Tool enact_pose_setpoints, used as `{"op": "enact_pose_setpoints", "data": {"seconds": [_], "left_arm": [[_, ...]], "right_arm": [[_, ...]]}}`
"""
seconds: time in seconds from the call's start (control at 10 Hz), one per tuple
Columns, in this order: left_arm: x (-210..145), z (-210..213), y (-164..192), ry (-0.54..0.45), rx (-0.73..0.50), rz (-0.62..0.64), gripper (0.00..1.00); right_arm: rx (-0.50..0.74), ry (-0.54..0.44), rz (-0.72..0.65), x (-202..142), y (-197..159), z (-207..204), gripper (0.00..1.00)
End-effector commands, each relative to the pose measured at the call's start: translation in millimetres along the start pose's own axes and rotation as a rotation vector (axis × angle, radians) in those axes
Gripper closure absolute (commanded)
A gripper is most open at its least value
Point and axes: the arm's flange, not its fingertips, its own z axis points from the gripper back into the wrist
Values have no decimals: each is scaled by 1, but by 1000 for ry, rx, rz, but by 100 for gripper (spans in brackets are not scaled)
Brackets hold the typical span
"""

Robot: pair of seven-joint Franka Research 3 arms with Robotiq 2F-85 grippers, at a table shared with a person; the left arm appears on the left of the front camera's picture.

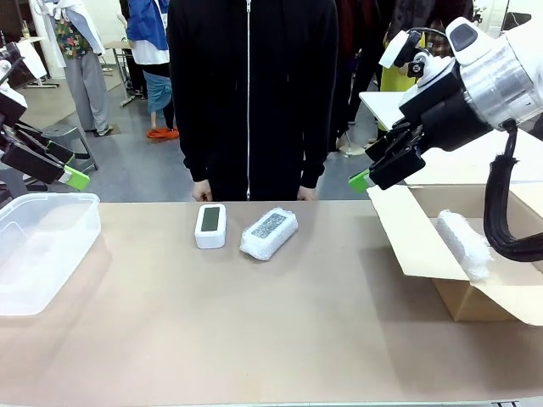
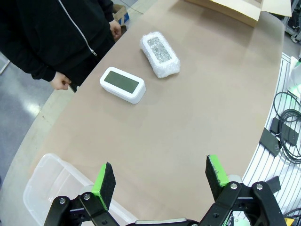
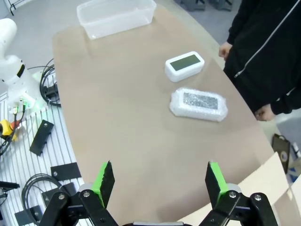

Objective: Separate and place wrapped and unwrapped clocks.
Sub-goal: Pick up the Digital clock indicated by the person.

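My left claw (image 1: 69, 165) hangs released, jaws wide apart and holding nothing, above the table's left end. My right claw (image 1: 373, 161) is just as slack and bare, raised over the right side, near the box's open flap.

From the left wrist view, the bare clock (image 2: 122, 84) lies flat, dark screen up, near the far edge. The wrapped clock (image 2: 160, 54) sits just beside it but not touching, its dark face showing through the bubble wrap. In the front view the bare one is on the left and the wrapped one on the right, turned at a slant. Both are well apart from either claw.

The second bundle (image 1: 462, 242), all white wrap, lies inside the open cardboard box (image 1: 462, 301) at the table's right end.

A clear plastic bin (image 1: 85, 225) stands at the left end, and I see nothing in it.

The tan table (image 1: 254, 322) is otherwise bare in the middle. A person (image 1: 250, 85) in a black zipped jacket stands at the far side right behind the two clocks, with both hands hanging by the table edge.
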Motion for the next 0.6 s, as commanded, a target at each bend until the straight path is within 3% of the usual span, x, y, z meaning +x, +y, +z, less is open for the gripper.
{"op": "enact_pose_setpoints", "data": {"seconds": [0.0,0.5], "left_arm": [[-1,-2,1,-14,-7,1,0],[-1,-2,1,-14,-7,1,0]], "right_arm": [[-1,0,-6,-1,-1,0,0],[-1,0,-6,-1,-1,0,0]]}}
